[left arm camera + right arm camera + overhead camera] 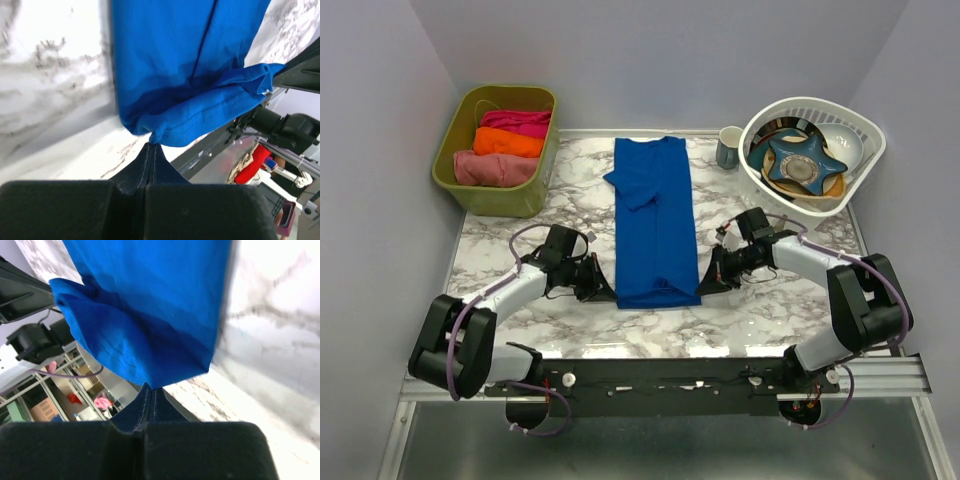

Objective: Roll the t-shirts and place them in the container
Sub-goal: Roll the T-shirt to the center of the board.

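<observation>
The blue t-shirt (656,215) lies at the centre of the marble bench (770,310), folded into a long strip that runs from the far edge toward the near edge (its upturned face shows plain cloth only). The left gripper (603,287) is clenched on the strip's near-left hem corner. The right gripper (705,280) is clenched on the near-right corner. The hem bunches at each pinch. At the far-left corner, a green bin (455,160) holds a pink roll (490,168), an orange roll (508,143) and a magenta roll (520,121). At the far-right corner stands a white basket (860,150) of dishes, with a mug (729,147) just beside it.
</observation>
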### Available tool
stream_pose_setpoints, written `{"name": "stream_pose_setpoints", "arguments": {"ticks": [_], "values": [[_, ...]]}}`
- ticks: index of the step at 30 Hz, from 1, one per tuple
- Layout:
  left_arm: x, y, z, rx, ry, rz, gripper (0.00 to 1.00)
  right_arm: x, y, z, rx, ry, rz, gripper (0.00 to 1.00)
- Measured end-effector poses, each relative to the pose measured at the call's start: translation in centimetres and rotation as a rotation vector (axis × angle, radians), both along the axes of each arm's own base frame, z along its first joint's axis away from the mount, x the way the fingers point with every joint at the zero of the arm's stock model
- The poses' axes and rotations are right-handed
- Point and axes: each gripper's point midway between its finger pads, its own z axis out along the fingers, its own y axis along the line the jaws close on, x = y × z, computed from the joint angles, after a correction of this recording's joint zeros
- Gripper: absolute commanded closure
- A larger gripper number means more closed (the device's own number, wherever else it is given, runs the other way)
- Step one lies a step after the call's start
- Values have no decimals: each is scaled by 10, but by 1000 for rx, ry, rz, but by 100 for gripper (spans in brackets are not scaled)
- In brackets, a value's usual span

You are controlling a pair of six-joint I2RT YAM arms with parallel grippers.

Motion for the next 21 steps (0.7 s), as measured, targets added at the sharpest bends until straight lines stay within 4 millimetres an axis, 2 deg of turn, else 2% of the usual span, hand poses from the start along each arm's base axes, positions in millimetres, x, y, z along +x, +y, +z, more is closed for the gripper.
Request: {"name": "stream_pose_setpoints", "arguments": {"ticks": [8, 13, 17, 18, 19, 20, 21], "values": [[33, 0, -5, 28, -35, 49, 96, 28, 8, -6, 4, -17, -3, 100], [49, 0, -3, 30, -63, 70, 96, 35, 8, -11, 0, -11, -4, 100], [54, -1, -4, 32, -71, 73, 96, 37, 6, -13, -3, -6, -8, 99], [54, -1, -5, 33, -69, 73, 93, 37, 6, -13, -3, -6, -8, 100], [54, -1, -6, 36, -66, 74, 88, 37, 6, -13, -3, -7, -8, 91], [54, 0, -6, 37, -64, 74, 72, 38, 7, -13, -3, -8, -8, 81], [54, 0, -7, 39, -63, 75, 66, 40, 7, -13, -4, -10, -9, 71]]}}
